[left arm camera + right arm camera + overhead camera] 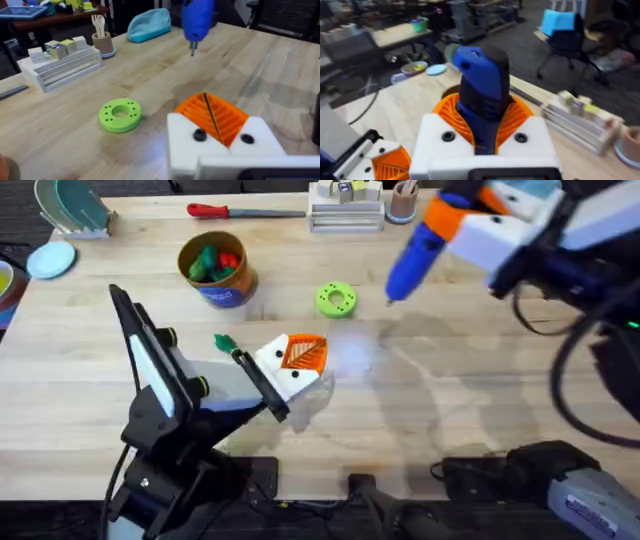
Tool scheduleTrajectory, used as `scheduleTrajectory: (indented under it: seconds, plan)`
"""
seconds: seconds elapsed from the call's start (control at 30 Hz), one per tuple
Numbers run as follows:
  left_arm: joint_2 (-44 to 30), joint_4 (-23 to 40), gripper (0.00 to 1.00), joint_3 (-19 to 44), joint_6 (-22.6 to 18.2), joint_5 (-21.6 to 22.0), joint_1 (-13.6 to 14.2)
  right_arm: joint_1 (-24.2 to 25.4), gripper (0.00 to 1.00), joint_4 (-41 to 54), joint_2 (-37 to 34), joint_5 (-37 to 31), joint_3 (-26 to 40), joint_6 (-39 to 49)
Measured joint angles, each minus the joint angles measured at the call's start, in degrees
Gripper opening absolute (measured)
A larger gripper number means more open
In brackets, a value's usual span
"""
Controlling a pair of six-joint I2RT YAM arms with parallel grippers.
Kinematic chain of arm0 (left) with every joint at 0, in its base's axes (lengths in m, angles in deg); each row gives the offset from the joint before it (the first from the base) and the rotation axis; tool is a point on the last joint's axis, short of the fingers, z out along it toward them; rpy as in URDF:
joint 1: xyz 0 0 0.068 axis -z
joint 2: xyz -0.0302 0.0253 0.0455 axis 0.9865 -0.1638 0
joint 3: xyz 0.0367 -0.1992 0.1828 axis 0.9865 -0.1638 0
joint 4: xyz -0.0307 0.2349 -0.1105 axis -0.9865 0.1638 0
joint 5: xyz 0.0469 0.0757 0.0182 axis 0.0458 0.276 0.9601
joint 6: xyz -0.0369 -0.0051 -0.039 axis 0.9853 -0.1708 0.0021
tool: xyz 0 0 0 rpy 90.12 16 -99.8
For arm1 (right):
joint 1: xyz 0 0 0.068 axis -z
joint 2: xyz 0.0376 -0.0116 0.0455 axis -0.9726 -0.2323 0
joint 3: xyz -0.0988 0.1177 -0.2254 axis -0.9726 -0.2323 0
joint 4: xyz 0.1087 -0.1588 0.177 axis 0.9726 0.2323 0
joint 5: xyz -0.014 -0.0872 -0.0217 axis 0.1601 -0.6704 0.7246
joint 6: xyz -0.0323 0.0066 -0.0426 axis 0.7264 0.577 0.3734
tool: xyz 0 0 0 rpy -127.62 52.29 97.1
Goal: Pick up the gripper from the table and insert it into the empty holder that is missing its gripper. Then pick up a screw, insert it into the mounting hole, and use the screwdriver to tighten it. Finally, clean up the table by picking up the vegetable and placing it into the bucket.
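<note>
My left gripper point(305, 352) rests low over the table's middle, shut, its two orange ribbed pads point(227, 117) pressed together in the white holder blocks point(182, 147). Two dark round spots mark the block faces; one point(199, 135) stands out like a screw head. Over the table's far right, my right gripper point(445, 225) is shut on the blue screwdriver point(412, 258), which hangs tilted with its tip pointing down toward the table. Its handle point(482, 85) sits between the right pads. The thin green vegetable point(224, 343) lies beside the left arm. The bucket point(225, 292) stands behind it, holding green and red toy foods.
A green ring disc point(336, 300) lies between the left gripper and the screwdriver tip. At the back edge are a red-handled tool point(245, 212), a white rack point(345, 210) and a small pen cup point(402, 200). A blue pouch point(149, 24) lies farther off.
</note>
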State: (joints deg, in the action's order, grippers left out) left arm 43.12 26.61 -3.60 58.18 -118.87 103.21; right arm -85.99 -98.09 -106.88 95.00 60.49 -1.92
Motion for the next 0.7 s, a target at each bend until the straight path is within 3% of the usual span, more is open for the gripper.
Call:
scheduleTrajectory:
  seconds: [0.23, 0.43, 0.53, 0.7]
  plan:
    - [0.00, 0.00, 0.005, 0.00, 0.00, 0.00, 0.00, -9.16, 0.147, -13.73, -10.26, 0.13, 0.07, -5.31]
    - [0.02, 0.00, 0.005, 0.00, 0.00, 0.00, 0.00, -15.90, 0.145, -12.87, -15.64, 2.75, 3.98, -7.26]
    - [0.01, 0.00, 0.005, 0.00, 0.00, 0.01, 0.00, -18.41, 0.143, -12.86, -17.32, 5.24, 10.05, -7.19]
    - [0.00, 0.02, 0.005, 0.00, 0.00, 0.00, 0.00, -18.75, 0.143, -12.41, -18.58, 8.18, 14.69, -7.17]
